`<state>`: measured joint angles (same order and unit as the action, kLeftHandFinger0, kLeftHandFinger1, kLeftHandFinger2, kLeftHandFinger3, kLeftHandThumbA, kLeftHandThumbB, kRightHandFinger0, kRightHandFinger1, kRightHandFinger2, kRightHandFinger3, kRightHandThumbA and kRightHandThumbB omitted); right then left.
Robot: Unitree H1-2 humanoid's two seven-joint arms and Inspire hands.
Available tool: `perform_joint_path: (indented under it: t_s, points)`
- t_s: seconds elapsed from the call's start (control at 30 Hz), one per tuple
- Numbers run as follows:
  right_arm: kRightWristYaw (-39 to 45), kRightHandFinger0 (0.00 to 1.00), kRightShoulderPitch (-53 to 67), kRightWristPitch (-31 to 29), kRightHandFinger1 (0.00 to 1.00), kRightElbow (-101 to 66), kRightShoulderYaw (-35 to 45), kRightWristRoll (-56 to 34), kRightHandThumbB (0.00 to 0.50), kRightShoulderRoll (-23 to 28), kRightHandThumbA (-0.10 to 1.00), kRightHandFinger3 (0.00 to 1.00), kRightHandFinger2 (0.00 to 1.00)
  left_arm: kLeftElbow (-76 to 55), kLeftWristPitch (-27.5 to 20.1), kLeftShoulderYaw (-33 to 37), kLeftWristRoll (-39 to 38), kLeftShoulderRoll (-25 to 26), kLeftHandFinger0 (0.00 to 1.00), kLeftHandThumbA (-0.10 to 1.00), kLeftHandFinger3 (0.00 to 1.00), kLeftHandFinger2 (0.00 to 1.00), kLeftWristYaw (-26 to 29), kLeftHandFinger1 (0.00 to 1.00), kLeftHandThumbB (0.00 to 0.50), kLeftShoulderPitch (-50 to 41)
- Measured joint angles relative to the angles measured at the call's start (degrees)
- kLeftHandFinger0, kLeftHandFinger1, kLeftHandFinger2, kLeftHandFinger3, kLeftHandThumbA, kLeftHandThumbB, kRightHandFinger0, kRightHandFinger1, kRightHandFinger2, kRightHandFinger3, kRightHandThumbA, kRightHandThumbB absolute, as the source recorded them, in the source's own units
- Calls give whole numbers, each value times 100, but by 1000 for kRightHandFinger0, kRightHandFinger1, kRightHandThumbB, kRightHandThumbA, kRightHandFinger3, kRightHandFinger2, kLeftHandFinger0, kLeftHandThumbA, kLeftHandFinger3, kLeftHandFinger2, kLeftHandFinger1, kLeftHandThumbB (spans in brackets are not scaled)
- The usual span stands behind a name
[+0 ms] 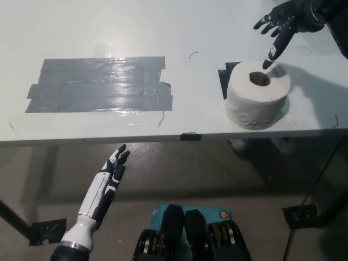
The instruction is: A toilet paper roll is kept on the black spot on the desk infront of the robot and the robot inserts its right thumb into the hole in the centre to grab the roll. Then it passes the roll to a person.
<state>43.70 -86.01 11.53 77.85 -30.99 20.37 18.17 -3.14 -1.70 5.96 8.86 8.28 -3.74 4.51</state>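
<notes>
White toilet paper roll (pixel 257 93) is sitting right of centre on the desk (pixel 163 32); the black right hand (pixel 285 22), fingers spread, is hovering above, risking toppling it. Left hand (pixel 113 168) is resting open, lower left.

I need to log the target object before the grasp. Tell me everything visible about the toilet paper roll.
The toilet paper roll is white, soft-looking and nearly full, with a brown cardboard-like core. It stands on end, hole facing up, near the desk's front edge, partly covering a black spot. The black right hand hovers open above its far rim; whether it touches is unclear.
</notes>
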Motion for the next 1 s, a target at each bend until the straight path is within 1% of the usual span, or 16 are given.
perform_joint_path:
  t_s: [0.1, 0.17, 0.2, 0.23, 0.4, 0.47, 0.57, 0.83, 0.9, 1.0]
  points:
    - [-13, 1000, 51, -29, 1000, -1, 59, 1, 326, -34, 1000, 1000, 1000, -1, 7, 1, 4, -1, 1000, 1000, 1000, 1000, -5, 1000, 125, 7]
    - [-18, 1000, 89, -55, 1000, -1, 32, 38, 342, -44, 1000, 1000, 1000, -1, 11, 1, 9, 0, 1000, 1000, 1000, 1000, -6, 1000, 119, 8]
    - [-18, 1000, 105, -89, 1000, 0, 6, 84, 363, -48, 1000, 1000, 1000, -1, 11, 1, 10, -1, 1000, 1000, 1000, 1000, -8, 1000, 118, 8]
    - [-23, 1000, 115, -106, 1000, 0, -6, 106, 370, -49, 1000, 1000, 1000, -1, 11, 0, 10, -1, 1000, 1000, 1000, 1000, -9, 1000, 119, 8]
    - [-71, 1000, 126, -158, 1000, 7, -79, 230, 367, -50, 1000, 1000, 1000, -1, 12, 0, 10, -2, 1000, 1000, 1000, 1000, -16, 1000, 114, 10]
    - [-97, 1000, 128, -165, 1000, 16, -80, 264, 389, -54, 1000, 1000, 1000, -1, 13, 0, 12, -2, 1000, 1000, 1000, 1000, -16, 1000, 113, 10]
    - [-161, 1000, 152, -163, 1000, 37, -86, 332, 396, -76, 1000, 1000, 1000, -1, 14, 1, 17, -2, 1000, 1000, 1000, 1000, -17, 1000, 117, 10]
    - [-315, 1000, 310, -151, 1000, 44, -115, 432, 374, -135, 1000, 1000, 1000, -1, 14, 0, 34, -2, 1000, 1000, 1000, 1000, -18, 1000, 111, 10]
    - [-397, 1000, 345, -148, 1000, 44, -87, 438, 390, -148, 1000, 1000, 1000, 0, 14, -1, 39, -1, 1000, 1000, 1000, 1000, -18, 1000, 111, 15]
    - [-492, 1000, 351, -149, 1000, 42, 15, 434, 380, -153, 1000, 1000, 1000, 0, 14, 0, 41, 0, 1000, 1000, 1000, 1000, -18, 1000, 109, 33]
